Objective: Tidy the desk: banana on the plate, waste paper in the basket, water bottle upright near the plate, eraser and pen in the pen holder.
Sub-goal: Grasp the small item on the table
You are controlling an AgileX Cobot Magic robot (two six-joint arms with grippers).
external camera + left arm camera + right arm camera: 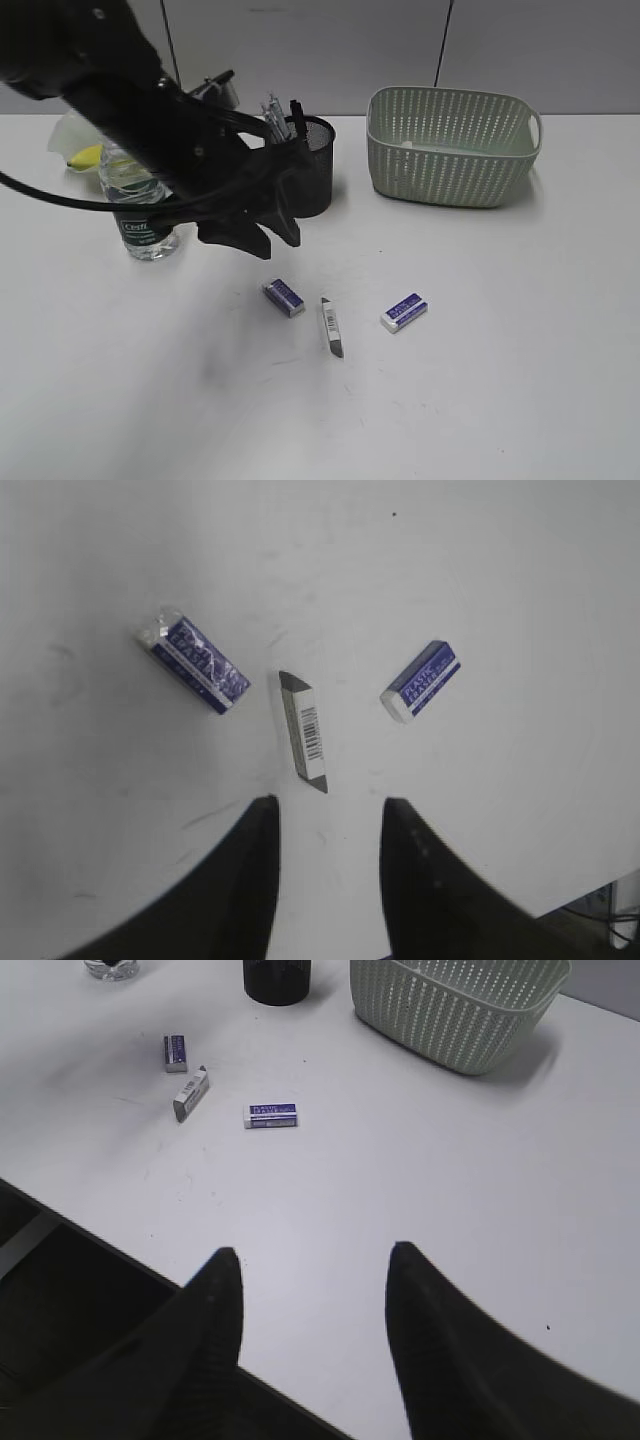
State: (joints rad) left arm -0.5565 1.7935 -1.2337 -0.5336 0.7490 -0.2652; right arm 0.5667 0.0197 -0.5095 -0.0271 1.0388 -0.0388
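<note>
Three erasers lie loose on the desk (480, 400), in a loose row in front of the pen holder (313, 165): a blue-sleeved eraser (284, 297) on the left, a grey one (331, 327) with a barcode in the middle, and another blue-sleeved eraser (404, 312) on the right, each near but apart from the next. The pen holder stands upright with pens (276, 119) already in it. To its right sits the basket (453, 145). At the far left the bottle (138, 205) stands upright beside the plate (72, 135), where a bit of yellow banana (87, 156) shows. The left gripper (325, 825) hangs above the grey eraser, jaws parted and empty. The right gripper (312, 1285) waits over the desk's near edge, jaws apart, holding nothing.
</note>
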